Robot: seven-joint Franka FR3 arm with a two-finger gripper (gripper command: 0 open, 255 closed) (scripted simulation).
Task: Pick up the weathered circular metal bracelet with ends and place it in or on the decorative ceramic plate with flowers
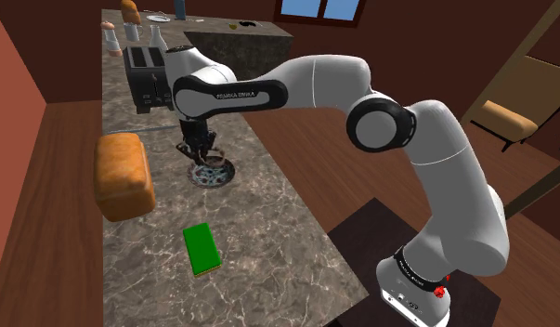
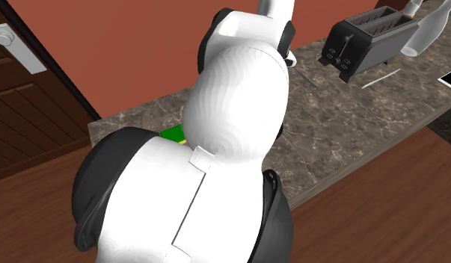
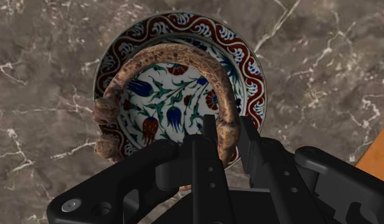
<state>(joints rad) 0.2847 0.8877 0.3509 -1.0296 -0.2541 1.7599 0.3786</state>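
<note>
Now you have the gripper point(image 3: 227, 135) closed on the bracelet point(image 3: 174, 54); its two black fingers clasp one side of the mottled brown ring, and the rest of the loop reaches away from them, out over the flowered plate point(image 3: 184, 24). Mind the one relation that matters: the ring spans from the fingers across the plate's painted middle, and its two knobbed ends sit opposite the grip, over the red-patterned rim; so the held side hangs near one edge of the plate and the ends near the other. In the shoulder view the hand points down just above the plate, which lies on the marbled counter point(image 1: 268, 204) near a loaf point(image 1: 123, 175); whether the bracelet touches the plate you cannot tell. By my reading the carry is done and only the release is left; you may want the ring centred a touch more before the fingers part, lest an end catch the rim and tip it onto the counter.
</note>
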